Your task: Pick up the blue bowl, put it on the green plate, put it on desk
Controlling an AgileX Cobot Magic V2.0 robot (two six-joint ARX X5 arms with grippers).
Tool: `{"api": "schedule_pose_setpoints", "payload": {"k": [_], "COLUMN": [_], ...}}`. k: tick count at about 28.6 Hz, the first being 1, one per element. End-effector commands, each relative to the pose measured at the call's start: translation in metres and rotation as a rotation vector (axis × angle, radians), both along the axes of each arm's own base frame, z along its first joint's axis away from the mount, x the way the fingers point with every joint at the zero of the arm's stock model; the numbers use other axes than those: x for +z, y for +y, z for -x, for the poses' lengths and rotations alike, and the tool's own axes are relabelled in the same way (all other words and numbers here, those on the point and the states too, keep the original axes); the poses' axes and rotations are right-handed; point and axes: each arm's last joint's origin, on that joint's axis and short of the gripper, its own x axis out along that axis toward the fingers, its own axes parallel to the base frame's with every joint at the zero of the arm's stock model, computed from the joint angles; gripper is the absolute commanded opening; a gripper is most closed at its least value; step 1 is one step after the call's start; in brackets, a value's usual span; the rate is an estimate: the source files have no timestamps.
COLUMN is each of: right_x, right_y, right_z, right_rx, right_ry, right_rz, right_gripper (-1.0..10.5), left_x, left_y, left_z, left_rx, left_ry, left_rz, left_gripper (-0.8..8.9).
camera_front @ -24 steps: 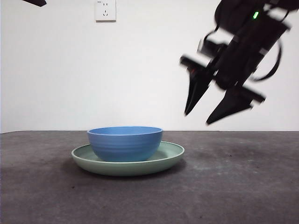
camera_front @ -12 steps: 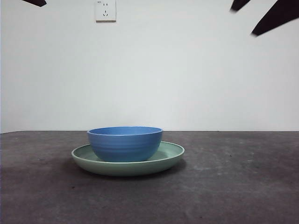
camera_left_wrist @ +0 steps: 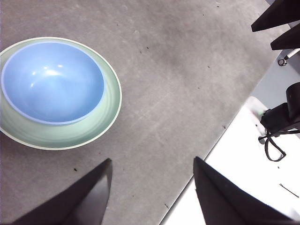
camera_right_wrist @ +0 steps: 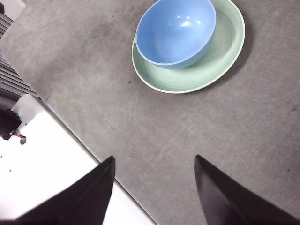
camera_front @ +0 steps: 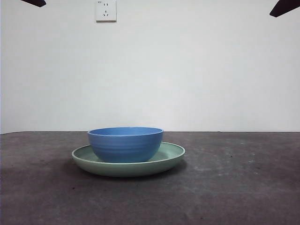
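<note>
The blue bowl (camera_front: 125, 144) sits upright inside the green plate (camera_front: 171, 154) on the desk (camera_front: 234, 187), left of the middle in the front view. Both also show in the left wrist view, bowl (camera_left_wrist: 51, 82) on plate (camera_left_wrist: 105, 122), and in the right wrist view, bowl (camera_right_wrist: 176, 32) on plate (camera_right_wrist: 220, 51). My left gripper (camera_left_wrist: 152, 187) is open and empty, high above the desk, well away from the plate. My right gripper (camera_right_wrist: 154, 185) is open and empty, high above the desk on the other side. In the front view each arm shows only as a black tip at a top corner.
A white wall socket (camera_front: 105, 10) is on the back wall. The desk's edge and a white surface beyond it show in the left wrist view (camera_left_wrist: 234, 159) and the right wrist view (camera_right_wrist: 42, 154). The other arm's jaws show at one corner of the left wrist view.
The arm on the right side of the front view has risen up and away from the right of the bowl, leaving only a black tip at the top right corner. Bowl and plate have not moved.
</note>
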Motion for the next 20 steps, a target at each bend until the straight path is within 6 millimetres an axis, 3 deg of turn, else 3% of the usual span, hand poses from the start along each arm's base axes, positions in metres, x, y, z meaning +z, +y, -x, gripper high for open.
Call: {"api": "schedule_pose_setpoints", "payload": {"k": [1, 4, 5, 7, 8, 20], "right_x": [0.0042, 0.0042, 0.0041, 0.0038, 0.0037, 0.0056], "right_y": [0.0016, 0.0015, 0.0015, 0.0014, 0.0013, 0.0021], "right_z": [-0.0006, -0.0006, -0.0005, -0.0002, -0.0001, -0.0019], "right_rx": [0.019, 0.019, 0.021, 0.032, 0.035, 0.035], "right_ry": [-0.021, -0.021, -0.020, -0.028, -0.030, -0.057], "right_rz": [-0.001, -0.001, 0.000, 0.008, 0.010, -0.002], "right_gripper": [2.7, 2.6, 2.0, 0.1, 0.1, 0.1], "left_x": [0.0012, 0.0011, 0.0011, 0.0012, 0.0012, 0.0016], "left_y": [-0.0018, -0.0018, -0.0019, -0.0018, -0.0019, -0.0020], "left_z": [-0.0019, -0.0019, -0.0018, -0.0019, -0.0019, -0.0022], "left_rx": [-0.011, -0.011, -0.012, -0.011, -0.012, -0.012], "left_ry": [-0.005, -0.005, -0.005, -0.005, -0.005, -0.010], "left_rz": [0.004, 0.004, 0.004, 0.004, 0.004, 0.006], "left_gripper": [2.79, 2.68, 2.35, 0.72, 0.00, 0.15]}}
